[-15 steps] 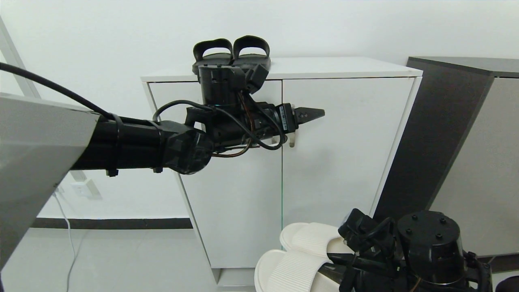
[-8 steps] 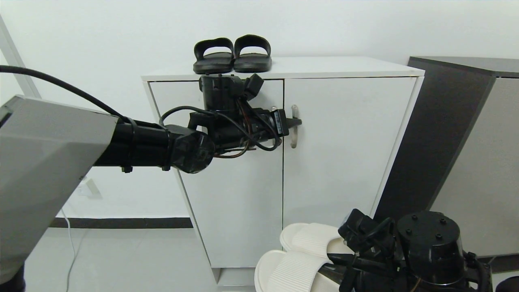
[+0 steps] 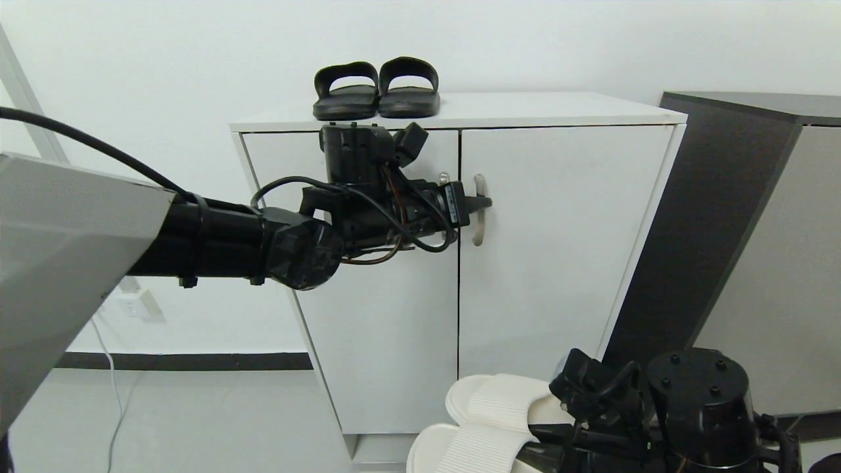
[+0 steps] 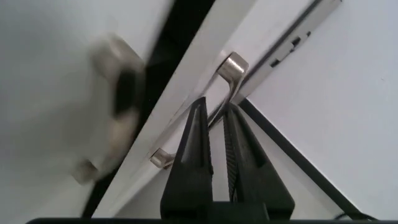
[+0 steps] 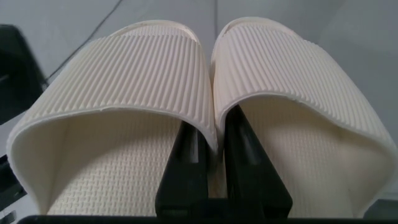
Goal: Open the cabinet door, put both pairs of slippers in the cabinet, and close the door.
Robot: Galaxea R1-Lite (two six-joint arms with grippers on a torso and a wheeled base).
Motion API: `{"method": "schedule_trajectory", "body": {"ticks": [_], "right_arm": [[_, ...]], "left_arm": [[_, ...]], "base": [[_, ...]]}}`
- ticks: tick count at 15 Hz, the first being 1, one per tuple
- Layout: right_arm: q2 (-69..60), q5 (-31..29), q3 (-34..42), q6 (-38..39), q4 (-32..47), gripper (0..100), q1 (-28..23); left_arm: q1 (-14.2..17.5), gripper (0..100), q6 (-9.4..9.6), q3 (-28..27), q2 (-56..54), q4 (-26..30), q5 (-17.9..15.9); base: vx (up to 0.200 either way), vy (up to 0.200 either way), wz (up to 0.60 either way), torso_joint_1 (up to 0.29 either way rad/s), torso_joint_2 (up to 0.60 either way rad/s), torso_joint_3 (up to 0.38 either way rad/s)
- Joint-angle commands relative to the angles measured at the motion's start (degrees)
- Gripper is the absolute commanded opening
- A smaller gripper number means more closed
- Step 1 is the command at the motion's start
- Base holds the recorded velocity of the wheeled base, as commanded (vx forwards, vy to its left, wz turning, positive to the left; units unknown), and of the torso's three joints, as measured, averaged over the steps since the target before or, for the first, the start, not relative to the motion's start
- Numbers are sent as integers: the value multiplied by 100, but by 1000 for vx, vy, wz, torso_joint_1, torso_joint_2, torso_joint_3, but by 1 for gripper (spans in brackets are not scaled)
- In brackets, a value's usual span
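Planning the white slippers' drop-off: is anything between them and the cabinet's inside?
Yes. The left cabinet door is shut and the right one barely ajar, still closing it off from the white slippers in the right hand. The left hand is at the right door's handle, door just starting to open.

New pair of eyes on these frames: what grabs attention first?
The left end effector is closed on the right-door handle of the white cabinet. Black slippers sit on its top, and the right end effector holds white slippers low in front.
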Motion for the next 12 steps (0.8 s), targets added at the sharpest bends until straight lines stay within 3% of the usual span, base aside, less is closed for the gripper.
{"method": "schedule_trajectory", "body": {"ticks": [1, 4, 8, 12], "right_arm": [[-72, 131, 169, -13, -180, 0, 47], [-81, 210, 397, -40, -558, 0, 196], [-89, 210, 415, -40, -567, 0, 240], [-89, 201, 406, -40, -567, 0, 249]], "left_arm": [[-144, 0, 11, 441, -372, -71, -4], [-355, 0, 19, 1057, -768, -414, 14], [-443, 0, 28, 1681, -1409, -432, 40], [-346, 0, 46, 2401, -2104, -441, 23]], "base": [[0, 0, 0, 0, 0, 0], [0, 0, 0, 0, 0, 0], [0, 0, 0, 0, 0, 0], [0, 0, 0, 0, 0, 0]]}}
